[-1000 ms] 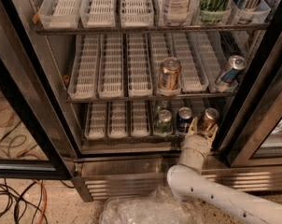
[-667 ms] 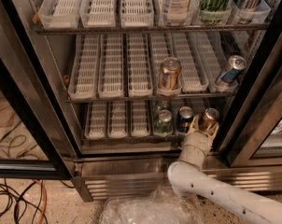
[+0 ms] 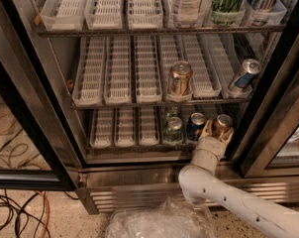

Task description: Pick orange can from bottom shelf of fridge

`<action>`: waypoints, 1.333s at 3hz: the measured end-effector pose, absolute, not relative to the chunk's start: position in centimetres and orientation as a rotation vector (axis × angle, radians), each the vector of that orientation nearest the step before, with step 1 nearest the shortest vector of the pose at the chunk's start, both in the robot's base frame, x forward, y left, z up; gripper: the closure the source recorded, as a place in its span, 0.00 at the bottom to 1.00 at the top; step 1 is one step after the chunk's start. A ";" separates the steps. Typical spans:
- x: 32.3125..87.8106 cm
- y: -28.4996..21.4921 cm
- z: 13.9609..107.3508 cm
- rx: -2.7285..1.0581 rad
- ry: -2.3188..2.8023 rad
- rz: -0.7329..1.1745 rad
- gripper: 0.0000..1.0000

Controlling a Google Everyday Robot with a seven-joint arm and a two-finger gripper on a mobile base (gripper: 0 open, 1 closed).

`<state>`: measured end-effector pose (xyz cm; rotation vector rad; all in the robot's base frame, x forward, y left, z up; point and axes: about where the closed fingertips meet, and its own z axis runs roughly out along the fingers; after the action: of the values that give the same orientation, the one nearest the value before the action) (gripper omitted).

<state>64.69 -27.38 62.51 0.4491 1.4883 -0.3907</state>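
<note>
Orange can (image 3: 222,122) stands at the bottom shelf's (image 3: 124,129) front right corner; our gripper (image 3: 217,133) is at it, clamped or not we cannot tell; lifting remains.

My arm (image 3: 238,205) is a smooth, white, rounded tube with a bulging elbow joint, narrowing to a cream wrist cylinder. My gripper (image 3: 218,133), tan-coloured, sits at the front right corner of the bottom shelf (image 3: 129,146).

Bottom shelf (image 3: 132,146), trays (image 3: 124,127), hand (image 3: 219,132) at orange can (image 3: 222,121)
</note>
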 end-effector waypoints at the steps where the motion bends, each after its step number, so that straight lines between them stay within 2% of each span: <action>1: 65.3 -27.8 62.1 0.471 1.505 -0.397 0.41; 2: 65.5 -28.4 61.1 0.500 1.522 -0.411 0.41; 3: 65.6 -28.9 60.5 0.518 1.526 -0.420 0.60; 4: 65.6 -28.9 60.5 0.518 1.526 -0.420 0.83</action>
<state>65.61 -28.86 60.50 0.5176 1.5259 -0.4204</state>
